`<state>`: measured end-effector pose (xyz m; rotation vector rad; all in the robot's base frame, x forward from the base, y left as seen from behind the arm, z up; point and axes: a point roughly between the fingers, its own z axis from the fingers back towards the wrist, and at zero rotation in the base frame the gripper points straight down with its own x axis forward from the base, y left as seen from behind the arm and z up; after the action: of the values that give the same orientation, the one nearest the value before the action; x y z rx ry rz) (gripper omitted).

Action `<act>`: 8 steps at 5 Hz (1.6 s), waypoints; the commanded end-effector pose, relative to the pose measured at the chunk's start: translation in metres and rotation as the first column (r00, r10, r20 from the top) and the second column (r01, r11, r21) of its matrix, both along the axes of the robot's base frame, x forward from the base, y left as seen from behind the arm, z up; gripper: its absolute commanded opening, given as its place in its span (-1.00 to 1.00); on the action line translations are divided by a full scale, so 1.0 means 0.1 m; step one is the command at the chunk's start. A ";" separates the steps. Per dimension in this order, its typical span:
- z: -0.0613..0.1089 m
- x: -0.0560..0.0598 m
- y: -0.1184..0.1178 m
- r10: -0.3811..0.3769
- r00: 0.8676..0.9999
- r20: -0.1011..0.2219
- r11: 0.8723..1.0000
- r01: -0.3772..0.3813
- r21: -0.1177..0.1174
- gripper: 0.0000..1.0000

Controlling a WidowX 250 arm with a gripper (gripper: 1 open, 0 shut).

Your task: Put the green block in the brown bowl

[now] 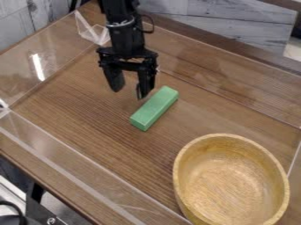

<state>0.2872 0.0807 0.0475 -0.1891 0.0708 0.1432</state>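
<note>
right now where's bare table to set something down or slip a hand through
Bare wood lies left of the green block and in front of it, out to the clear side wall. Also behind the brown bowl toward the far wall. Tight spot: the open gripper stands just beside the block's far end.
</note>
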 end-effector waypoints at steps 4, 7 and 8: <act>-0.03 0.17 -0.11 0.026 0.998 0.062 1.000 -0.027 0.009 1.00; -0.19 0.23 -0.22 0.039 0.998 0.039 0.999 -0.038 -0.007 1.00; -0.24 0.25 -0.26 0.039 0.999 0.031 0.999 -0.039 -0.012 -1.00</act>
<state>0.3100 0.0574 0.0195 -0.2055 0.0495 0.1843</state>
